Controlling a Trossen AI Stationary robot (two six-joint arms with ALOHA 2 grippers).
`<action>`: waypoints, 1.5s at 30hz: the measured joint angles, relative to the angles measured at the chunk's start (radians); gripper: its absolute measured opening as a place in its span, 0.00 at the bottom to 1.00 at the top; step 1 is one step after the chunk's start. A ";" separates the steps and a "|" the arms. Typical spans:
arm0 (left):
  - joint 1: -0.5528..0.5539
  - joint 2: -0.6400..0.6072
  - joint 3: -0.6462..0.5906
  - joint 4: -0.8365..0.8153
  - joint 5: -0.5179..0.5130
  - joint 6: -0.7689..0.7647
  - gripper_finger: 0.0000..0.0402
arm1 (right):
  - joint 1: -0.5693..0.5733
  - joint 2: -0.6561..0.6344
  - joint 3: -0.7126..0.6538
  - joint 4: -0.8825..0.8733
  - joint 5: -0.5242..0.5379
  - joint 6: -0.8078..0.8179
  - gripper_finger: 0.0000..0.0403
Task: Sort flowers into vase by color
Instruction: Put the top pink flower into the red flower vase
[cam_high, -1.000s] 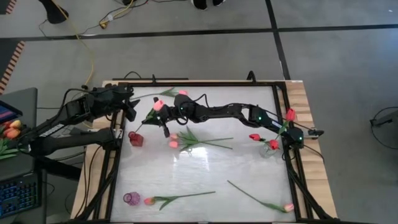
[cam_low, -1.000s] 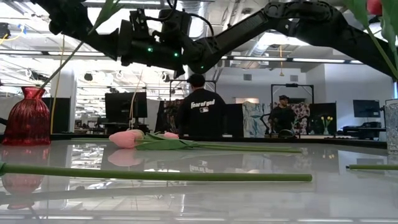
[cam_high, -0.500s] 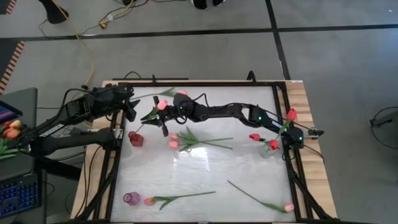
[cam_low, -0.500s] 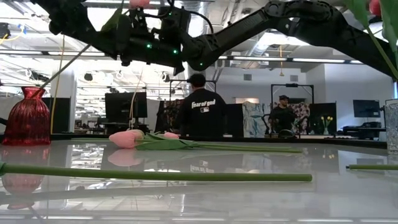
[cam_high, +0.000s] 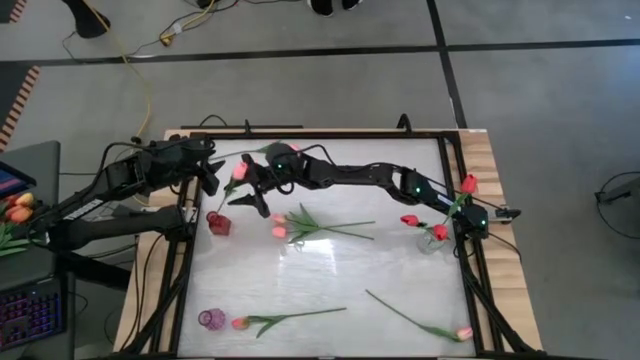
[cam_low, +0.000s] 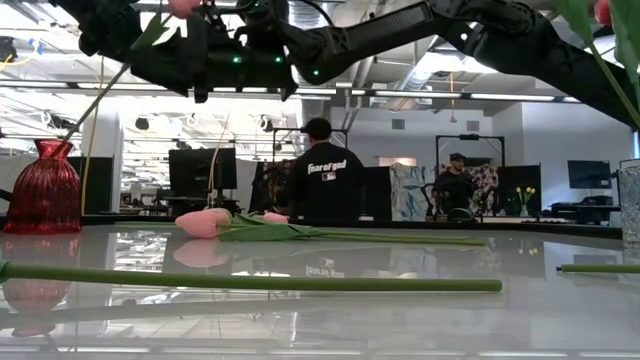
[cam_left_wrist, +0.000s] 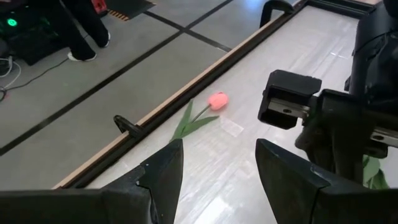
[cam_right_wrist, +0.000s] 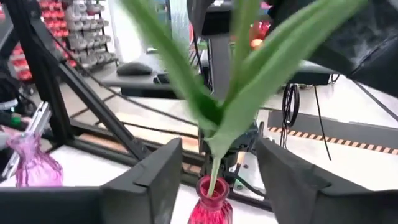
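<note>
A pink tulip (cam_high: 240, 172) stands tilted with its stem's lower end in the small red vase (cam_high: 218, 223); its leaves (cam_right_wrist: 217, 106) spread in front of my right wrist camera. My right gripper (cam_high: 256, 186) hovers beside the flower's upper stem, fingers open on either side of the stem (cam_right_wrist: 214, 171) and the vase's mouth (cam_right_wrist: 211, 190), apart from them. My left gripper (cam_high: 212, 172) waits open at the table's far left corner. More pink tulips lie on the table (cam_high: 285, 226), (cam_high: 240, 322), (cam_high: 462, 333), (cam_left_wrist: 217, 99).
A clear vase (cam_high: 432, 242) at the right edge holds red tulips (cam_high: 410, 220). A small purple vase (cam_high: 211, 318) stands at the near left. Orange tulips (cam_high: 18, 208) lie off the table to the left. People stand in the room behind (cam_low: 325, 180).
My right gripper has opened and let go of the pink tulip, then tipped toward level. The tulip stays with its stem in the red vase, and its bud has swung toward the table's left edge.
</note>
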 joint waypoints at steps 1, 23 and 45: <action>0.000 0.000 0.000 -0.001 0.000 0.000 0.47 | 0.000 0.000 0.006 -0.016 0.000 -0.015 0.62; 0.000 0.000 0.003 -0.091 -0.067 0.000 0.47 | -0.110 -0.105 0.052 -0.678 0.060 -0.157 0.72; 0.512 0.620 0.565 -0.271 0.020 0.410 0.47 | -0.141 -0.264 0.052 -1.201 0.161 -0.157 0.72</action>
